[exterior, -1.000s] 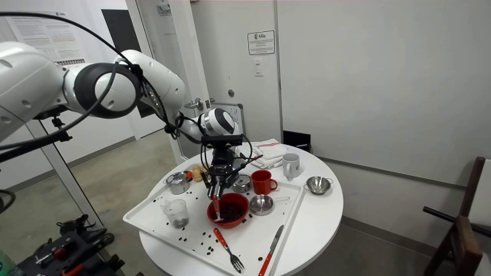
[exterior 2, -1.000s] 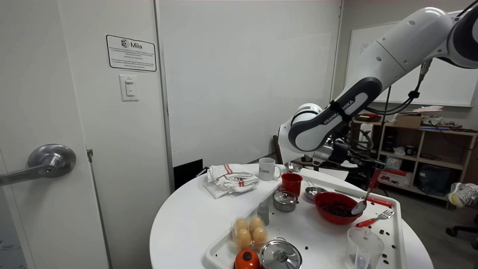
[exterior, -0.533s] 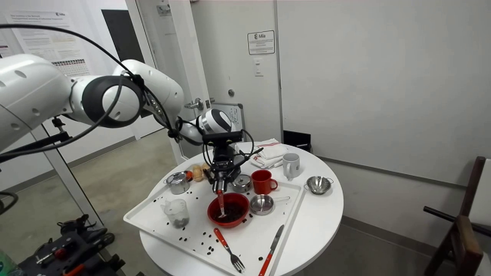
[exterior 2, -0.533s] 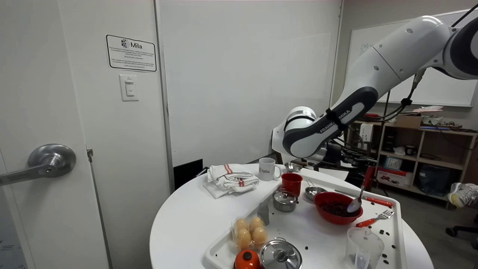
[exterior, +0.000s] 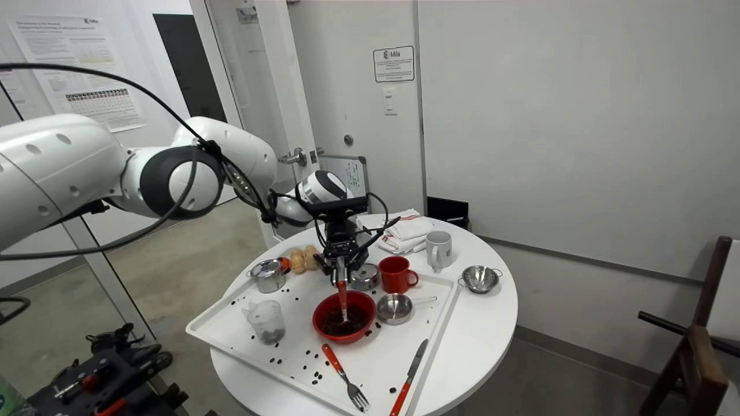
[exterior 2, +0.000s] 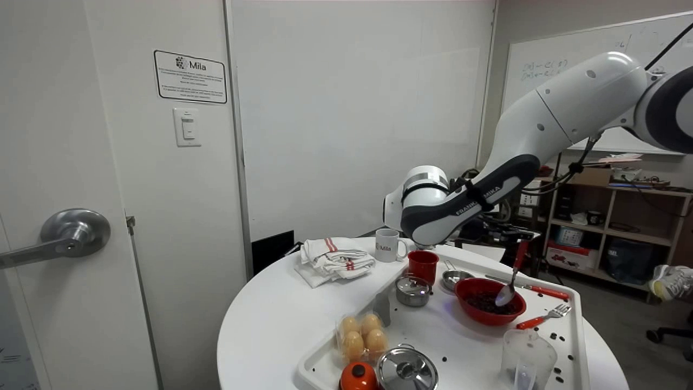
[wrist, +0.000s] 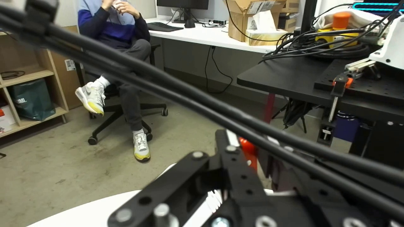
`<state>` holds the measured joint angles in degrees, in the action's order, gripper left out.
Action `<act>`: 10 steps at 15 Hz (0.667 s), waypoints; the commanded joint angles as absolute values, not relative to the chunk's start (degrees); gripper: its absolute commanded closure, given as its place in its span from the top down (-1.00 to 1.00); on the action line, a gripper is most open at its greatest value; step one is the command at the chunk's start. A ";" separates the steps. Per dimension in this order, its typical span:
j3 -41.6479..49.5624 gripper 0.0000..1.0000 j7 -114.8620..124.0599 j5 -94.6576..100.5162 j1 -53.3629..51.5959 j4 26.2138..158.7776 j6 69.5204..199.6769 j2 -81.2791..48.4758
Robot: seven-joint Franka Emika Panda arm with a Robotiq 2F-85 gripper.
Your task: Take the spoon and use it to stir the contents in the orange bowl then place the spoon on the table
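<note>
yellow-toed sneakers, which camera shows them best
The wrist view: both sneakers are in frame there, with nothing in front of them. Between them, the exterior views show just a single shoe, at the right edge.

Robotics lab, with an office side to it. White robot arm (exterior: 153, 176) at 9 o'clock in an exterior view. In an exterior view: wall sign (exterior 2: 190, 77) lettered "Mila" at 10, written-on whiteboard (exterior 2: 563, 49) at 2, loaded shelves (exterior 2: 641, 234) at 3. Wrist view: monitor (wrist: 176, 3) near 12, keyboard (wrist: 162, 27) at 11, person (wrist: 110, 34) on wheeled chair (wrist: 107, 124) at 10, coiled black cables (wrist: 315, 54) at 2.
</note>
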<state>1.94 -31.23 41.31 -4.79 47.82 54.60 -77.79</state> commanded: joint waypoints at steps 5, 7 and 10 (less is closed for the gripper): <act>4.48 -0.85 -35.18 41.58 -3.34 41.82 52.91 -83.01; 4.27 -0.85 -35.33 41.35 -3.23 41.82 53.48 -82.98; 3.62 -0.85 -36.55 41.36 -4.09 41.65 54.45 -82.86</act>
